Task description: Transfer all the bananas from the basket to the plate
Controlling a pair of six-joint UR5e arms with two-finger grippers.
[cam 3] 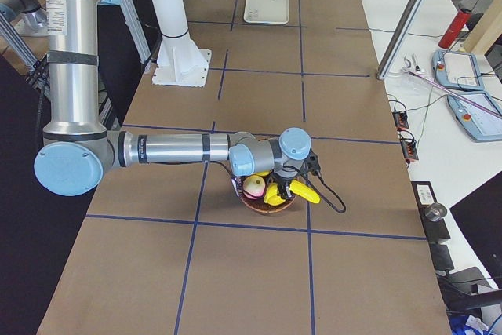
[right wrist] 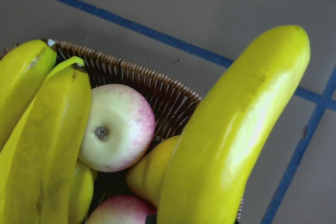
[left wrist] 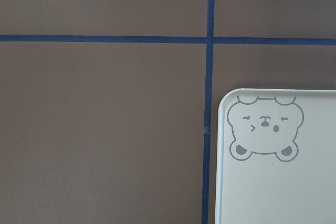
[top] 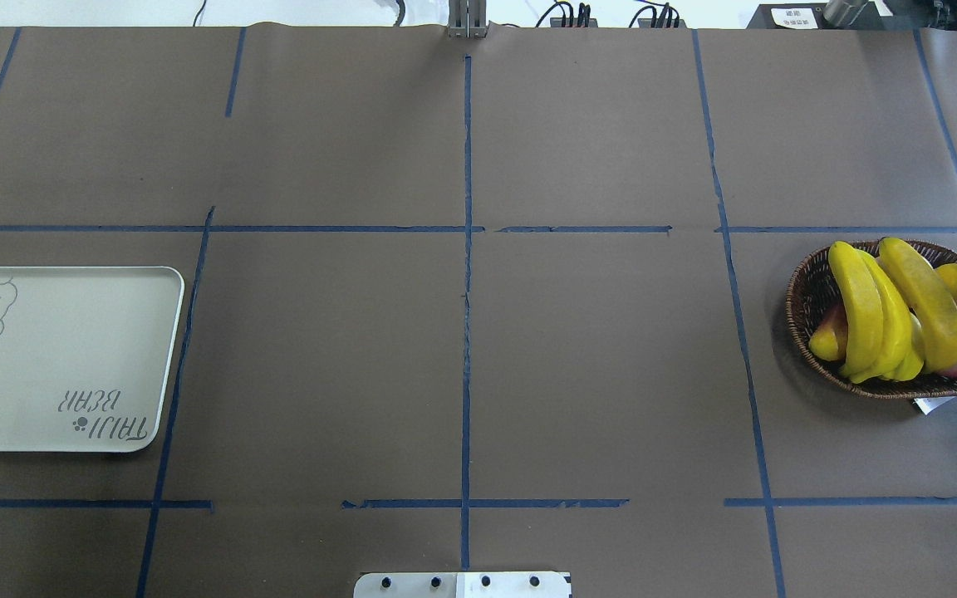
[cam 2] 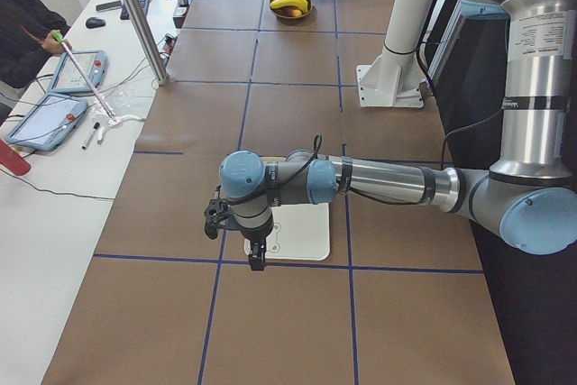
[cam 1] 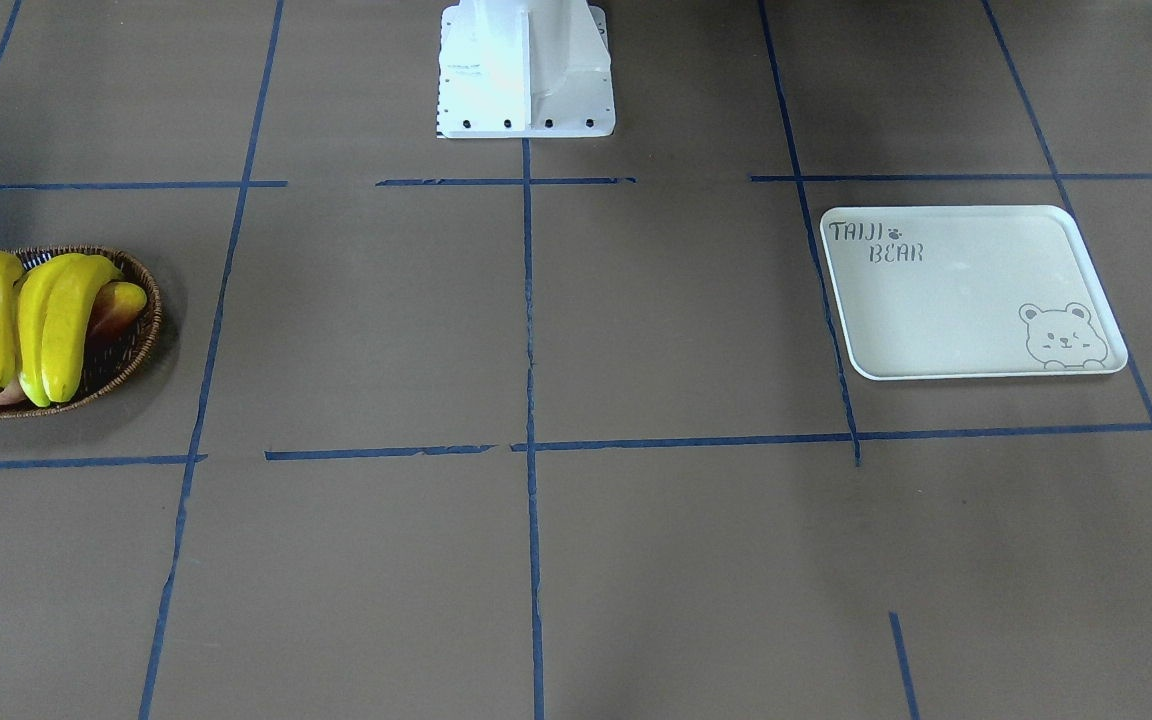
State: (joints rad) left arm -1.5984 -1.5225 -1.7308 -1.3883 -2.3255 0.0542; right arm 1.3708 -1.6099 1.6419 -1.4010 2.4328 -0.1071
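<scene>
While the right hand [cam 3: 289, 187] pinches a smooth yellow banana [right wrist: 231, 129], the left hand [cam 2: 252, 250] cannot be judged.

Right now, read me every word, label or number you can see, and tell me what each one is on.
"TAIJI BEAR": printed on the plate, which also has a bear drawing.
White tag sticking out from under the basket: too small to read.
Label on the left arm: too small to read.
Label on the black box beyond the table: too blurred to read.
</scene>
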